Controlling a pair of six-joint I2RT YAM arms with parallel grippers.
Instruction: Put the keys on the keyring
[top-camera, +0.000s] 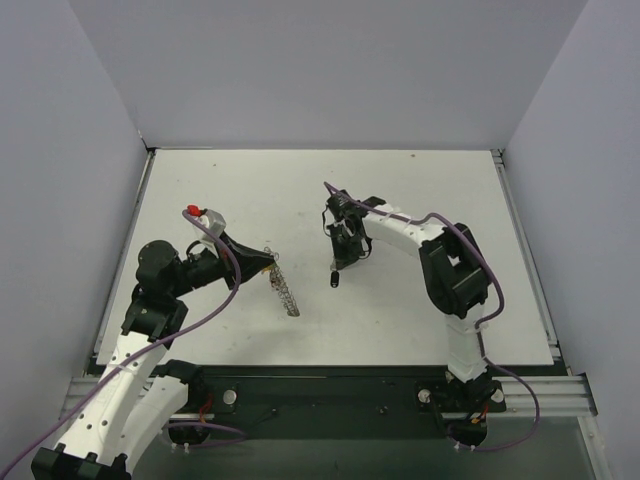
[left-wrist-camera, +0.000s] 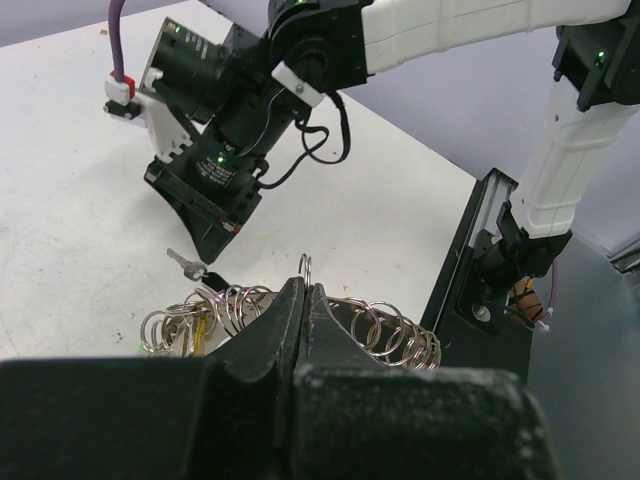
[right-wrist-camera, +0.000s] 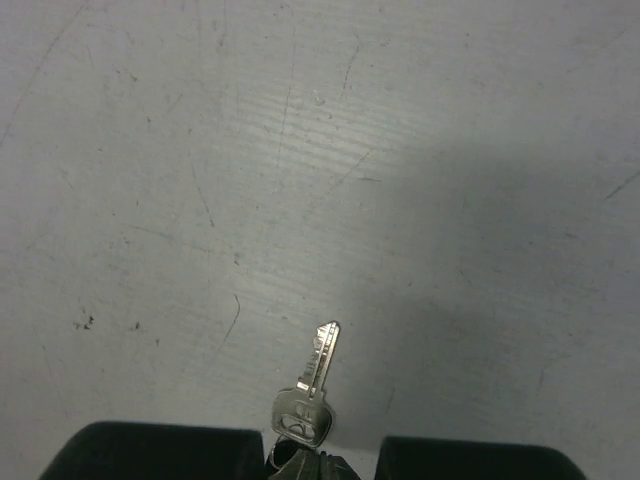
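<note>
Left gripper (left-wrist-camera: 305, 292) is clamped on the keyring (left-wrist-camera: 388, 335) by its rim, and near the keyring the right gripper (left-wrist-camera: 212, 250) is open just over a key (right-wrist-camera: 312, 380) that lies loose on the table.

Top high overhead; both wrists close; all share table (top-camera: 250, 190)

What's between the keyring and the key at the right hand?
Only bare table, as the top view shows: nothing lies between the keyring, pinched in the left hand, and the key lying loose at the right hand.
</note>
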